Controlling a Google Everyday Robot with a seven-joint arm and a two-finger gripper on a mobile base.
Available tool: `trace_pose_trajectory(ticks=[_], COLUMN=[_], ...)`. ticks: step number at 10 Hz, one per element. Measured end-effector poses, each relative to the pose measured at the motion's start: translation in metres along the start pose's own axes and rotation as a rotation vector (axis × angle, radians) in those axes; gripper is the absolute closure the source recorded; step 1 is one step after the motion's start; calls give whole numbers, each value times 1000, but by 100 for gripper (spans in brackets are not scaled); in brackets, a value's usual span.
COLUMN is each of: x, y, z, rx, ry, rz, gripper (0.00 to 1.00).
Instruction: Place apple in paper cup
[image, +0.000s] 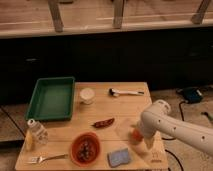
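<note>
Wooden table (125, 107), seen from the front.

- The apple (134, 135) sits on the table top at front right, just past the chili pepper (103, 122). It shows as a small orange-red round, partly covered by the arm's end. We see no long axis on it, and no stem to tell which way it points.
- The paper cup (87, 95) stands upright with its mouth up at the back of the table, just right of the green tray (51, 98). It is well apart from the apple.
- The white arm (172, 126) reaches in from the right. The gripper (141, 140) hangs down over the apple's right side, low to the table. The claw is released, with its jaws spread wide. We cannot tell if a finger touches the fruit.
- A white-handled utensil (125, 92) lies at back right, its length running left to right.
- An orange bowl (85, 148) holding dark bits is at front centre, and a blue sponge (118, 157) is just right of it.
- A fork (47, 158) lies at front left, and a clear bottle (37, 131) is on the left edge.
</note>
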Motion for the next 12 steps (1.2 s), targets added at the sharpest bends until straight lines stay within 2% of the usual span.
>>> trace_pose_trajectory(ticks=[3, 5, 8, 12], x=[-3, -5, -7, -9], y=[1, 2, 3, 4], z=[1, 2, 3, 3], rx=[-1, -3, -6, -11], ry=[-8, -11, -16, -19], rz=[-14, -23, -36, -46], gripper=[21, 26, 26, 36])
